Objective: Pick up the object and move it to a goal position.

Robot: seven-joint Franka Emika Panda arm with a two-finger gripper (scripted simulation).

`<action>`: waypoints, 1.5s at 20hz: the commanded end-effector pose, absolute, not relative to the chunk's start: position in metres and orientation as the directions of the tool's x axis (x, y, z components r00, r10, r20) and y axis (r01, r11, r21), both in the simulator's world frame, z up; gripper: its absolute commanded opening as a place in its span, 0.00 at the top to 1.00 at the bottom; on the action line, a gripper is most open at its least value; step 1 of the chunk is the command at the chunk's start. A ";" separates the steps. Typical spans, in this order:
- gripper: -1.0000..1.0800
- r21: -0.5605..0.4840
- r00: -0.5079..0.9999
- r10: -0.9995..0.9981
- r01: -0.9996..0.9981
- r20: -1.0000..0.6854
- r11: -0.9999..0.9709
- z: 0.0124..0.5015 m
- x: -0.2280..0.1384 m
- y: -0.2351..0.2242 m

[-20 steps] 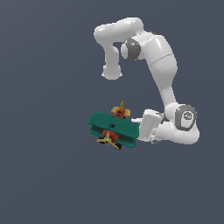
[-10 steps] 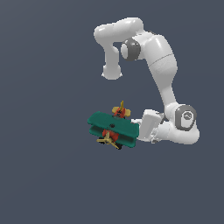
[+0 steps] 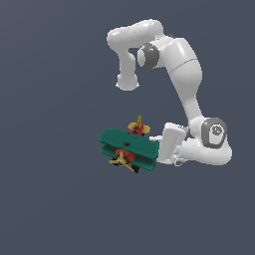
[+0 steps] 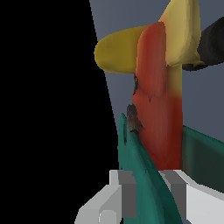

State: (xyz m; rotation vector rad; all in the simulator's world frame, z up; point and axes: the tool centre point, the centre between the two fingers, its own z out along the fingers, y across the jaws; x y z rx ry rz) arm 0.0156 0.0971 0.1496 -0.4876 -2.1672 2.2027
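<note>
the gripper (image 3: 160,145) is clamped on the toy plane (image 3: 128,148), and the wrist view shows how: the two grey fingers (image 4: 126,192) sit on either side of a teal wing edge, closed onto it, with the red body and yellow tail rising just beyond. in the exterior view the plane hangs off the end of the arm (image 3: 185,79), to the left of the hand, its two green wings stacked one over the other, the yellow propeller pointing down toward the near side and the tail up behind.

as for progress, the grasp looks made. whether the plane is already lifted is harder to say: the background is a flat grey with no visible surface or shadow under the wheels, so i cannot tell if it rests on anything or hangs free. the way it has shifted and grown slightly in view since the earlier pictures suggests the lift is just starting.

what looks left is the move itself. no goal marker shows in either view, so how far the plane is from where it should end up cannot be judged here.
</note>
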 end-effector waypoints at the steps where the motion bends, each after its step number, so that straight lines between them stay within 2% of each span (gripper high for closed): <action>1: 1.00 -0.961 -0.935 0.222 0.275 -0.277 -0.037 0.166 0.026 0.095; 15: 1.00 -0.794 -0.775 0.205 0.608 -0.598 -0.015 0.248 0.059 0.086; 24: 1.00 -0.639 -0.626 0.198 0.769 -0.754 0.002 0.301 0.062 0.081; 30: 1.00 -0.572 -0.562 0.197 0.820 -0.803 0.009 0.321 0.060 0.079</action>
